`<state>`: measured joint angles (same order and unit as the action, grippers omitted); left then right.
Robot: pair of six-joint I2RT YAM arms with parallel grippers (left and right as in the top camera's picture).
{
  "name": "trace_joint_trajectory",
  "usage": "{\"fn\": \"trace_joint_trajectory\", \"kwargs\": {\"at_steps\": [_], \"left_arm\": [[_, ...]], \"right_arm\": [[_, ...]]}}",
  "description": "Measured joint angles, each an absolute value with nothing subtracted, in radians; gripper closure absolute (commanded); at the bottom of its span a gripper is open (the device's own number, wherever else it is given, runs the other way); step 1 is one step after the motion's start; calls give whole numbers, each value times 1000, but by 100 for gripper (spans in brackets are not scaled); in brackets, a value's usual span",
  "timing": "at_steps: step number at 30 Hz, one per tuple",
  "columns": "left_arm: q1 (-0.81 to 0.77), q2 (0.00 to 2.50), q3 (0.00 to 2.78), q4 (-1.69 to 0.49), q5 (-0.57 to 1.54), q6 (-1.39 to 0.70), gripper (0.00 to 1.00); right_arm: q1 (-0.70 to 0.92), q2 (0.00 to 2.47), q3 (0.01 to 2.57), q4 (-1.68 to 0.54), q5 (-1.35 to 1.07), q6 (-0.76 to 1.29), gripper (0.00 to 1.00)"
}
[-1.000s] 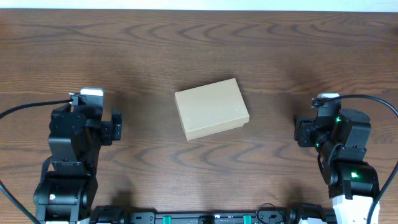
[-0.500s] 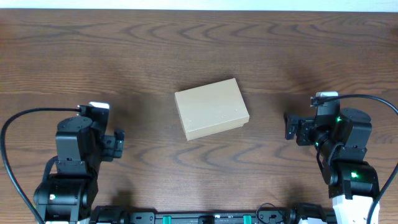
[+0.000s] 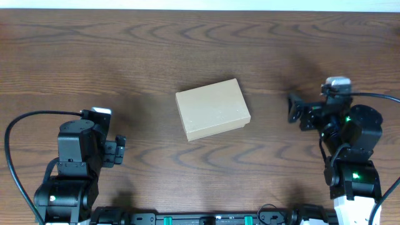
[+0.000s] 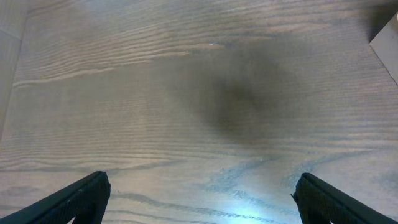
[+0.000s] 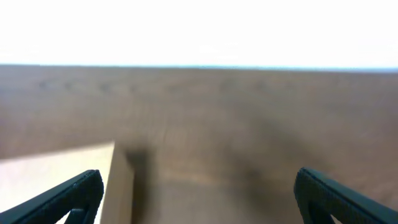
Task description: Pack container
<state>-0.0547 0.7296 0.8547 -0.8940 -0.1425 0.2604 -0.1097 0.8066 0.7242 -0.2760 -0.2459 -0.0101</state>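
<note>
The container (image 3: 212, 109) is a plain tan cardboard box, closed, lying in the middle of the wooden table. My left gripper (image 3: 119, 152) is open and empty, low at the left, well apart from the box; in the left wrist view its fingertips (image 4: 81, 198) stand wide over bare wood and a corner of the box (image 4: 389, 43) shows at the far right. My right gripper (image 3: 292, 109) is open and empty, to the right of the box and pointing past it toward the table's far edge. In the right wrist view the box (image 5: 59, 180) lies at the lower left, blurred.
The dark wooden table (image 3: 200, 50) stretches around the box. Black cables (image 3: 19, 125) loop from both arms at the left and right edges. The table's far edge meets a pale wall (image 5: 199, 31) in the right wrist view.
My left arm has drawn back toward the front edge. My right gripper has moved up and toward the table's far edge, its fingers now reaching out that way.
</note>
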Motion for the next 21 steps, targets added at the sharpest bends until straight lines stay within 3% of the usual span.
{"fn": "trace_joint_trajectory", "kwargs": {"at_steps": [5,16,21], "left_arm": [[-55,730,855,-894,-142,260,5],[-55,730,855,-894,-142,260,5],[-55,730,855,-894,-142,260,5]], "right_arm": [[-110,787,724,-178,-229,-81,1],[-89,450,716,-255,-86,-207,1],[-46,299,557,-134,-25,-227,1]]}}
